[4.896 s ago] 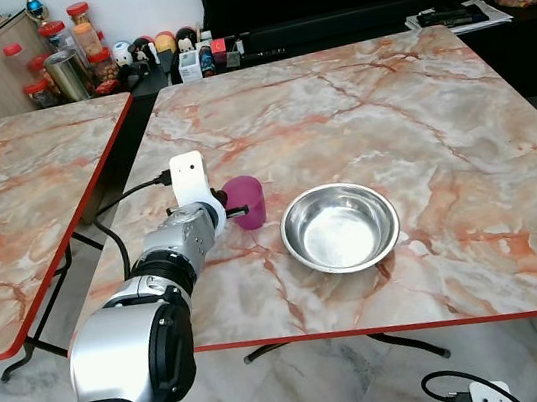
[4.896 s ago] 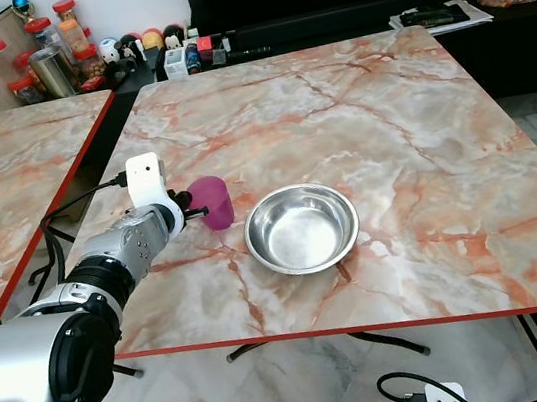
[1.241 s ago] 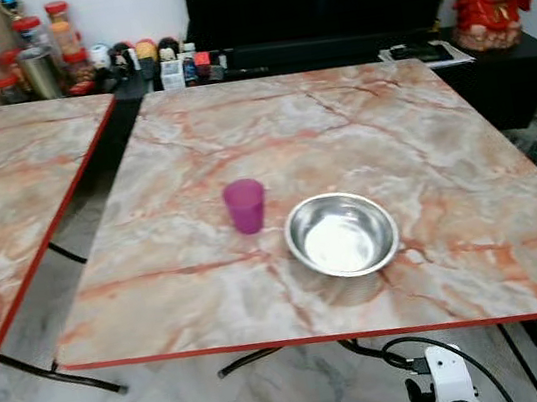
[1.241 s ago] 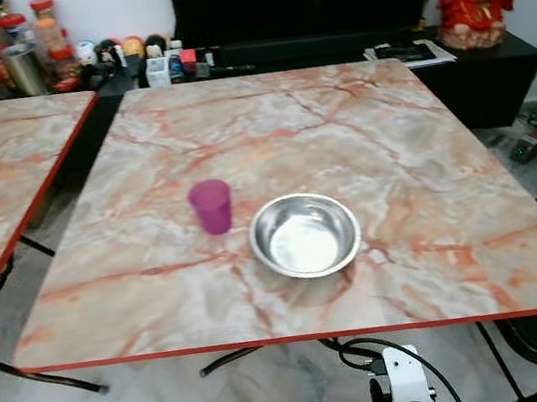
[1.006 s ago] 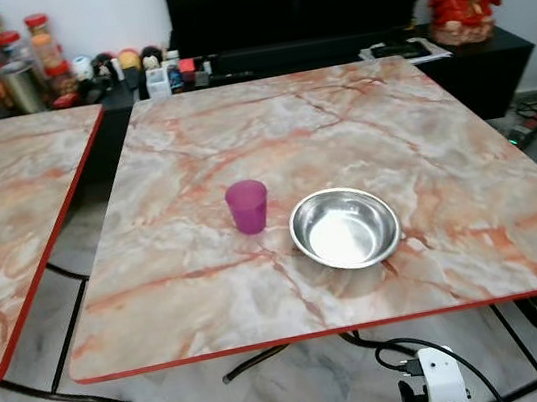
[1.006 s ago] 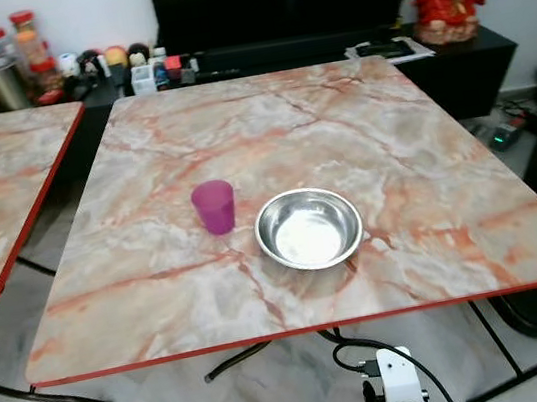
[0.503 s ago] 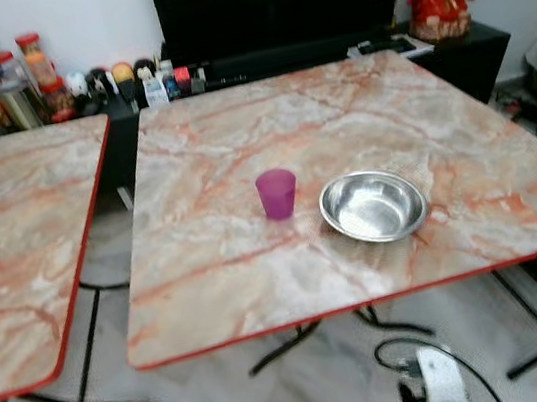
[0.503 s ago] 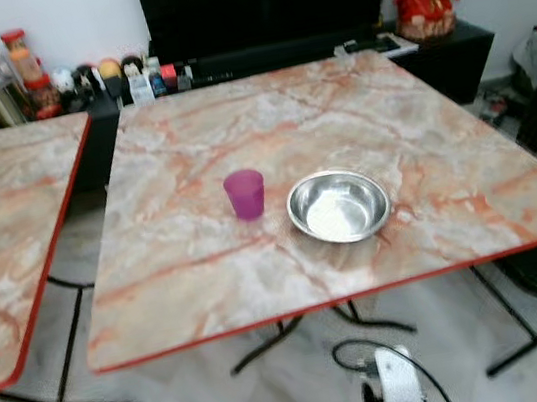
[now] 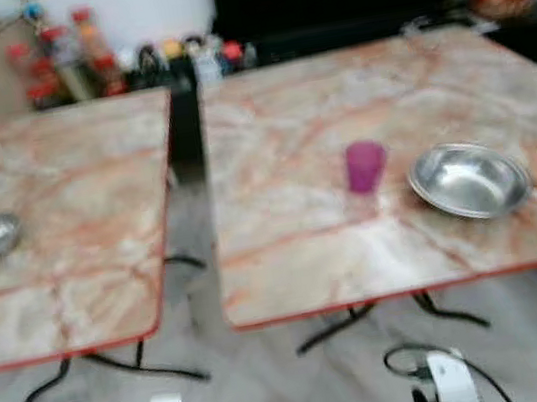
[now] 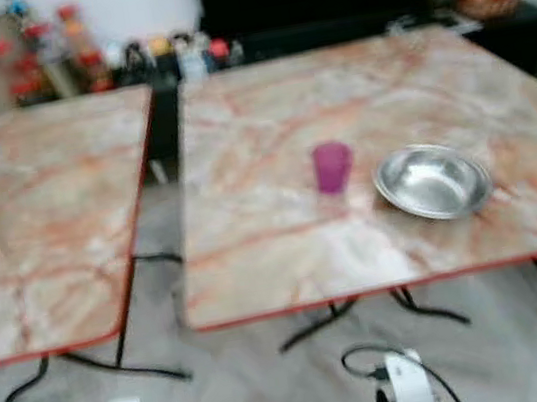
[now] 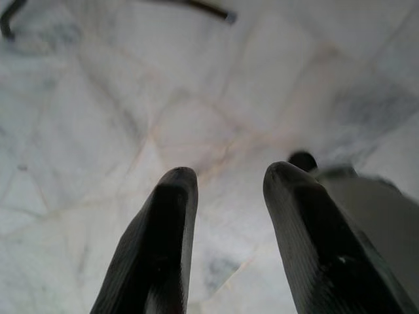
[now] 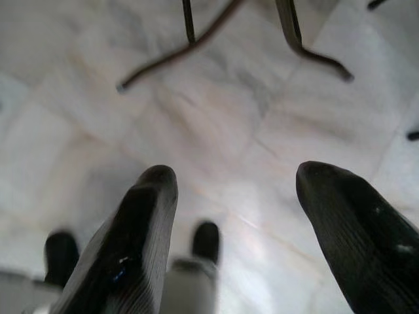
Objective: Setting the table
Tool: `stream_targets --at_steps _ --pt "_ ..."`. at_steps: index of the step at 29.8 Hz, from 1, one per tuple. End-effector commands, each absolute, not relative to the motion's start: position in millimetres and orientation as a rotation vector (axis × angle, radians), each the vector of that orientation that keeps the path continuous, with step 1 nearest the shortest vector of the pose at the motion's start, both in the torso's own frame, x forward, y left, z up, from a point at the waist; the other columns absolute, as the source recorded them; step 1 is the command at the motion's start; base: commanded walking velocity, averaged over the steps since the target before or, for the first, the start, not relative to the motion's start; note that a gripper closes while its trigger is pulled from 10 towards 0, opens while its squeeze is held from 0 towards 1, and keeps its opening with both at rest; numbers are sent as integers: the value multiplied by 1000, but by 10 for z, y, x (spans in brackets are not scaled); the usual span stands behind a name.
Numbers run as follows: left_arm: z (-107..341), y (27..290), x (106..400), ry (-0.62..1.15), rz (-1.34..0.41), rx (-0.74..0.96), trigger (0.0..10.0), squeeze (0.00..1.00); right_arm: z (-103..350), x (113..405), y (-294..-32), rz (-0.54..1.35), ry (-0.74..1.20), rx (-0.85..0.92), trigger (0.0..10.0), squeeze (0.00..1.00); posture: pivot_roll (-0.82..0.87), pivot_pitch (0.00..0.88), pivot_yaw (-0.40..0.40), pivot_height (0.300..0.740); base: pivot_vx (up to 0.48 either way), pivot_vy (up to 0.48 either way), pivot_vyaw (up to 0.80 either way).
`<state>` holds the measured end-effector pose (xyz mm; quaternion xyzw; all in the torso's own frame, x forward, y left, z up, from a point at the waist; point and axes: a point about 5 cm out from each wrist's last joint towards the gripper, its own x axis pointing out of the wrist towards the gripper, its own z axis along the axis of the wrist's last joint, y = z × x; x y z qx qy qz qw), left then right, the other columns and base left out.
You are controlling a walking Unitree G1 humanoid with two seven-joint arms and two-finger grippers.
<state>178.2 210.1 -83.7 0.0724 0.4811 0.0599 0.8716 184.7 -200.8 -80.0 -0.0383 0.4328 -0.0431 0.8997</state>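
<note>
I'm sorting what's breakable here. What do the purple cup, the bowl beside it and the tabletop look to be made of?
The purple cup looks like plastic: evenly coloured, slightly see-through, though blur leaves it open. The bowl looks like polished metal, probably stainless steel: silvery with bright reflections. The tabletop has a veined marble pattern with a thin red edge, so possibly a printed laminate.

No text or labels can be read.
</note>
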Motion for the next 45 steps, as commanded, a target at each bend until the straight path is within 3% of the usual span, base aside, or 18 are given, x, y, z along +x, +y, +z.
stream_targets --at_steps 1,45 --pt "-828 2158 1782 1012 138 165 10000 0 -804 1866 -1927 -77 893 -58 10000 0 -53 0 13 740 0 416 0" --pt "-824 2231 1756 1021 141 186 10000 0 -798 1879 -1931 -78 894 -55 10000 0 -63 0 23 740 0 418 0"
